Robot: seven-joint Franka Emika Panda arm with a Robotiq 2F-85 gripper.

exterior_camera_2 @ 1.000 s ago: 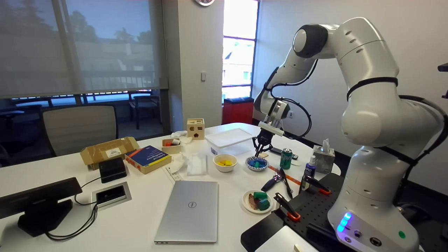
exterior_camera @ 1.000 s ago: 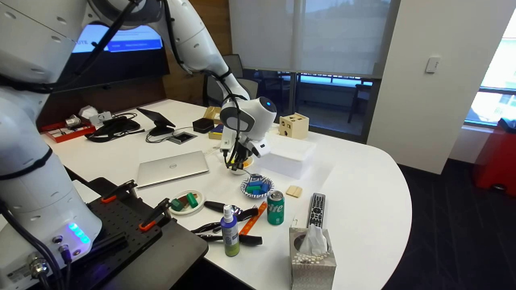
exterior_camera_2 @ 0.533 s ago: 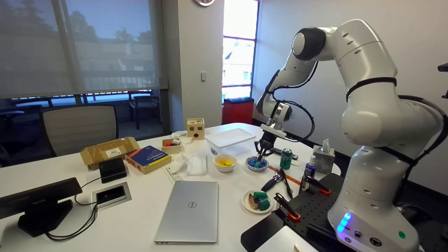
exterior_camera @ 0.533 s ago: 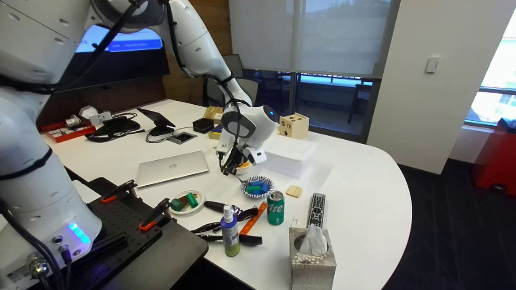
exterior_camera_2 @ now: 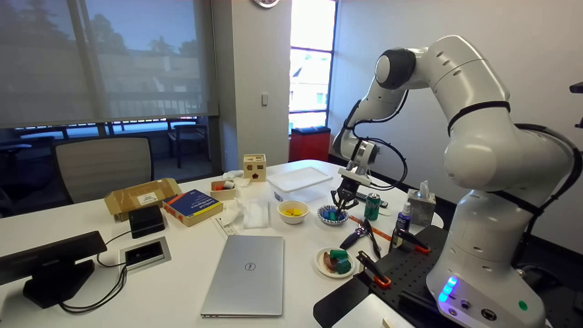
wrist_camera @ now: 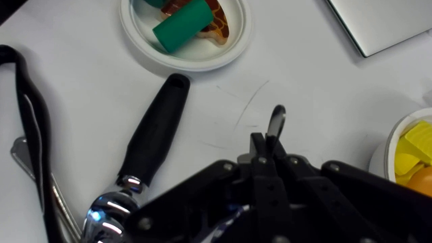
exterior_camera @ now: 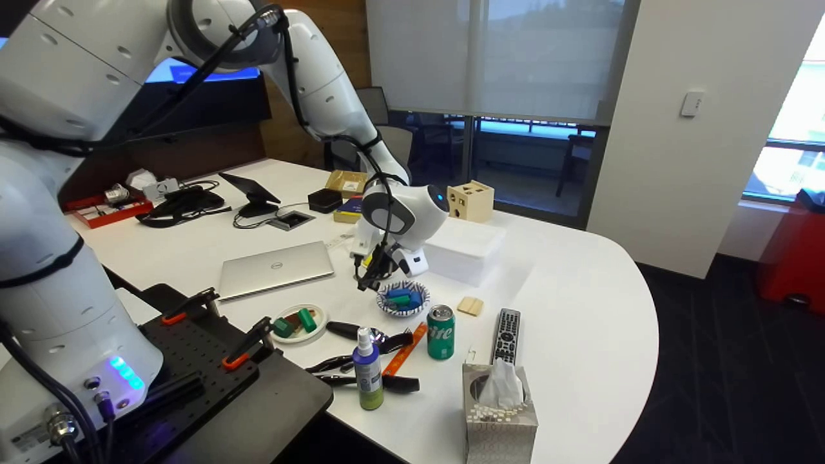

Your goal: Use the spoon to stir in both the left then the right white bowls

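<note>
The white bowl with yellow pieces (exterior_camera_2: 293, 220) stands beside the clear lidded box; it shows at the right edge of the wrist view (wrist_camera: 381, 162) and is mostly hidden by the gripper in an exterior view. The white bowl with blue and green pieces (exterior_camera: 403, 314) has a blue-patterned wall and also shows in an exterior view (exterior_camera_2: 324, 220). My gripper (wrist_camera: 268, 141) is shut on the spoon (wrist_camera: 277, 121), whose handle end sticks out past the fingertips. In both exterior views the gripper (exterior_camera: 368, 285) is low at the patterned bowl's edge. The spoon's lower end is not clearly visible.
A plate (wrist_camera: 248, 30) with green pieces, a black-handled scoop (wrist_camera: 155, 131), a laptop (exterior_camera: 277, 267), a green can (exterior_camera: 441, 332) and a lidded plastic box (exterior_camera: 461, 251) surround the bowls. A spray bottle (exterior_camera: 368, 374) and tissue box (exterior_camera: 499, 419) stand nearer the table edge.
The arm has come lower and the gripper has shifted at the patterned bowl. Since half a second ago, that bowl has slid slightly. The spoon between gripper and bowl shows less clearly.
</note>
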